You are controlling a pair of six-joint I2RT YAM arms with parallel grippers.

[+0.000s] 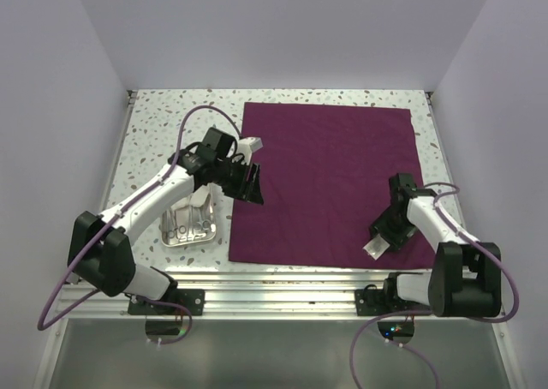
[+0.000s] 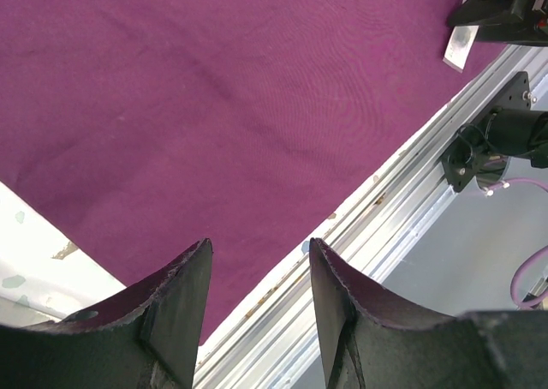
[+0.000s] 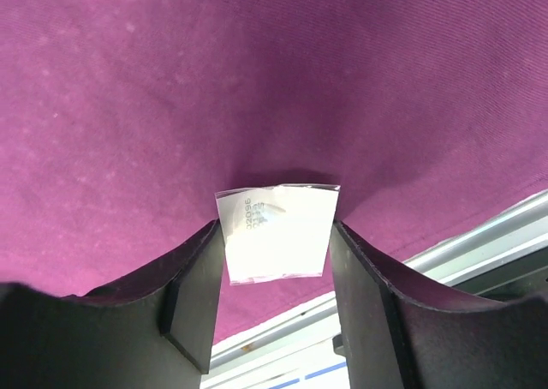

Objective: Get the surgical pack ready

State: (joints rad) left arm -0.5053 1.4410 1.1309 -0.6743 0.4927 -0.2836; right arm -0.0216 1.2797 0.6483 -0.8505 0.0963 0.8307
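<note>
The dark purple cloth (image 1: 330,183) lies spread flat on the table. It also shows in the left wrist view (image 2: 214,89) and the right wrist view (image 3: 214,72). My left gripper (image 1: 250,190) hovers over the cloth's left edge, open and empty (image 2: 259,250). My right gripper (image 1: 378,244) is over the cloth's near right corner, shut on a small white gauze packet (image 3: 276,235), which spans the gap between the fingers; the packet also shows in the top view (image 1: 373,249). The steel tray (image 1: 169,241) with silver instruments (image 1: 190,229) sits left of the cloth.
An aluminium rail (image 1: 282,278) runs along the table's near edge. A small white piece (image 1: 251,142) shows by my left wrist at the cloth's left edge; I cannot tell what it is. White walls close in the speckled table (image 1: 154,123).
</note>
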